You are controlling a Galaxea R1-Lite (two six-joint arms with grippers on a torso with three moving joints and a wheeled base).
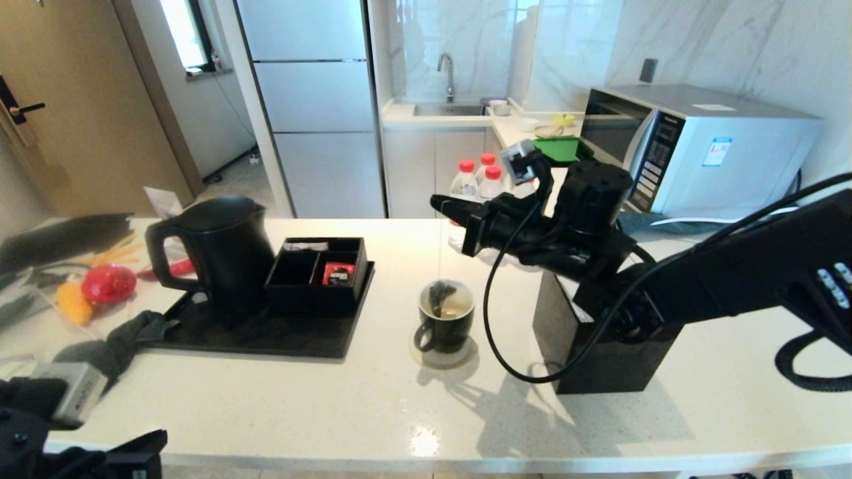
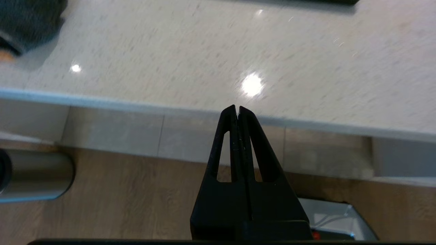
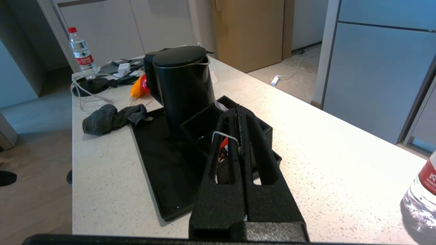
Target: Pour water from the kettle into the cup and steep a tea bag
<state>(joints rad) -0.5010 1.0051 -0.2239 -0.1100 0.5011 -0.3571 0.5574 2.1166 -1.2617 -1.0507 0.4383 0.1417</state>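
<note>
The right hand [image 1: 442, 205] pinched the string, dangling the tea bag [image 1: 439, 293] in the cup [image 1: 444, 324]; the left hand [image 2: 237, 109] was closed, empty

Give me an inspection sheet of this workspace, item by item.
Surface: pale speckled counter, dry where visible.
Job's things: kettle upright on black tray; cup on a coaster, pale liquid inside; tea bag hanging into the cup on its string.
Clutter: compartment box, grey cloth, red-capped bottles.
Grippers: right tool shut on the string above the cup; left tool shut, empty, at the counter edge.
Cables: black cable looping from the right arm.
Surroundings: microwave, fridge, sink.
</note>
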